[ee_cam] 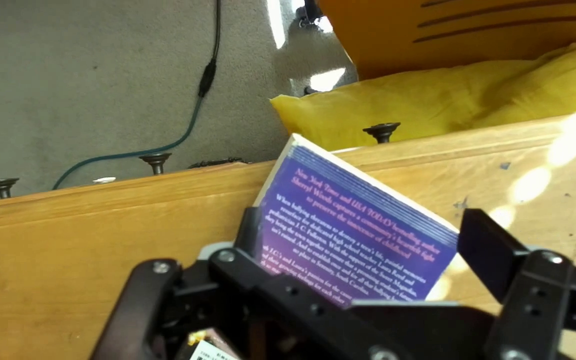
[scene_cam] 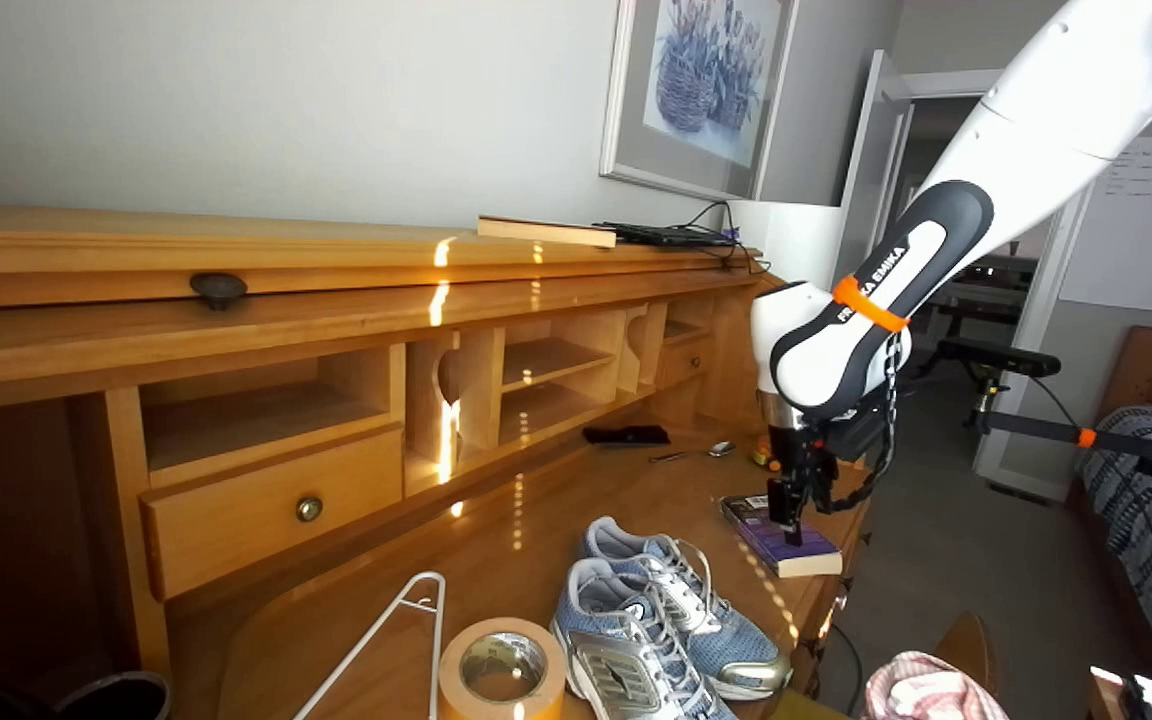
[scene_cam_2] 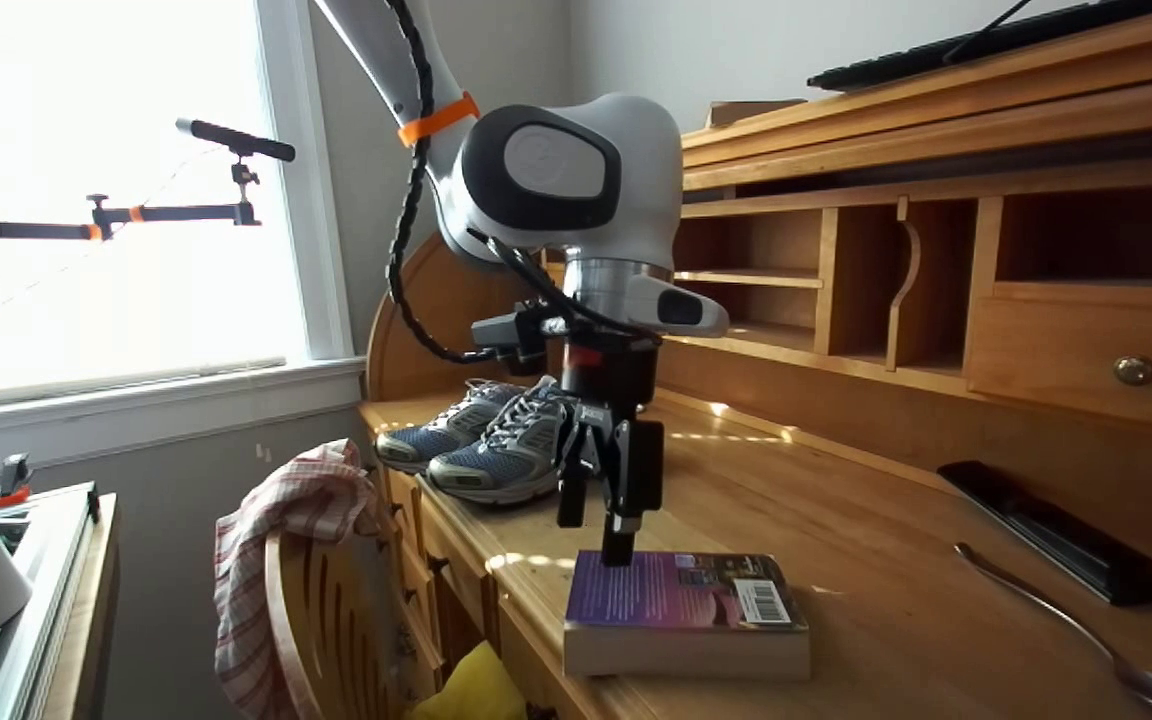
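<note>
A thick purple paperback book point(scene_cam: 771, 540) lies flat on the wooden desk near its front edge, back cover and barcode up. It shows in an exterior view point(scene_cam_2: 656, 590) and in the wrist view point(ee_cam: 343, 230). My gripper point(scene_cam_2: 596, 535) is open and empty over the book, fingers pointing down. In the wrist view the gripper point(ee_cam: 368, 237) has its fingers wide apart, with the book seen between them. One fingertip is close to the cover; I cannot tell if it touches. The gripper also shows in an exterior view point(scene_cam: 802, 520). The fingers hide part of the book.
Blue-grey shoes point(scene_cam: 636, 620), a tape roll point(scene_cam: 456, 670) and a white hanger point(scene_cam: 366, 645) lie on the desk point(scene_cam_2: 736, 470). A spoon point(scene_cam_2: 1036, 600) and a black case point(scene_cam_2: 1056, 530) lie near the cubbies. A chair with a checked cloth point(scene_cam_2: 306, 490) and yellow cushion point(ee_cam: 418, 95) stands in front.
</note>
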